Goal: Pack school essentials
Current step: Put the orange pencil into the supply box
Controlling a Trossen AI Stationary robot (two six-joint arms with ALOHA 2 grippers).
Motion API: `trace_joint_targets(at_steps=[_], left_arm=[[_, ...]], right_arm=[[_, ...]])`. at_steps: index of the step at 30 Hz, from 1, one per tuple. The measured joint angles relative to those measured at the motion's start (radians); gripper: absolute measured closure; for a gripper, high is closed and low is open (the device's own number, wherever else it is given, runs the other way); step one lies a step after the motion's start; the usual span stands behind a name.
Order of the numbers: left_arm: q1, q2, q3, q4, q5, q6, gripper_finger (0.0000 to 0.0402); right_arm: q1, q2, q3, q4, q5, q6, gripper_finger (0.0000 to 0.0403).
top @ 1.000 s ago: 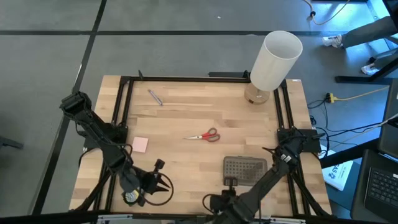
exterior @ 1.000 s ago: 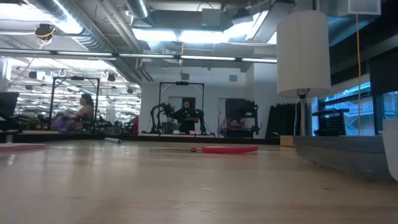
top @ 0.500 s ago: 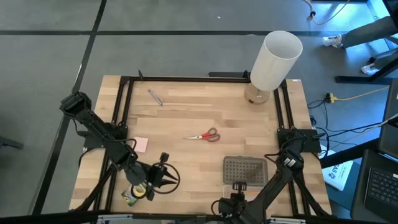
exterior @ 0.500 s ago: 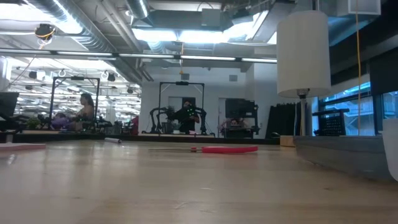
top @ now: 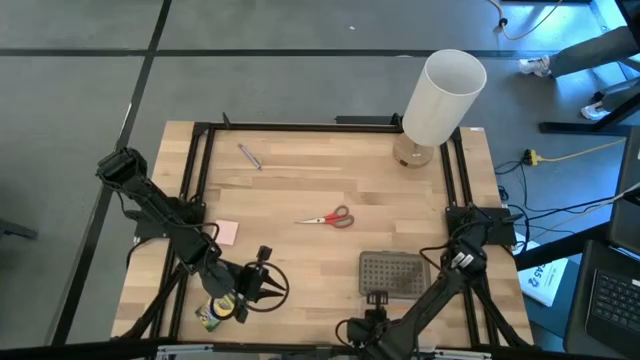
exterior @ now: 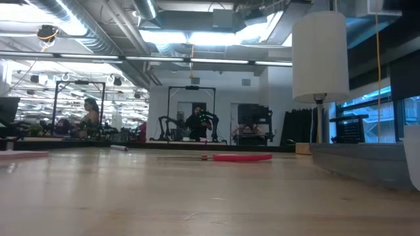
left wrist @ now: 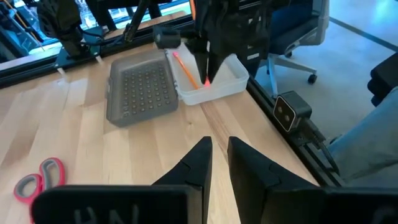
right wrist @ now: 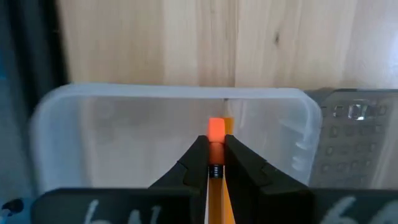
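Since a second ago, right gripper [right wrist: 214, 163], clamping an orange pencil [right wrist: 216, 140], is hovering over clear box [right wrist: 93, 118]; left gripper [left wrist: 216, 163], narrow and empty, has shifted rightward.

scissors [top: 327, 217]: red-handled, lay flat near the middle of the table, blades pointing toward the left arm's side; seen edge-on as a red strip in the low view [exterior: 239, 157].
purple pen [top: 249, 156]: short, lay slanted at the far left part of the table, well apart from the scissors.
pink pad [top: 225, 233]: small square, flat near the left edge.
crayon box [top: 211, 316]: green-yellow, at the near left edge, mostly hidden.
orange pencil [right wrist: 216, 155]: thin, pinched upright, eraser end over the open clear box.
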Motion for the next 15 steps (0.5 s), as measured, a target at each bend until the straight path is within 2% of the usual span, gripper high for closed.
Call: trace_joint_targets(at_steps=[4, 15], left_arm=[[0.0, 0.0, 0.0, 0.0, 0.0, 0.0, 0.0354], [0.0, 0.0, 0.0, 0.0, 0.0, -0.002, 0.0354]], right_arm=[[-0.009, 0.0, -0.052, 0.067, -0.009, -0.025, 0.036], [-0.024, 0.001, -0.068, 0.069, -0.029, -0.032, 0.036]])
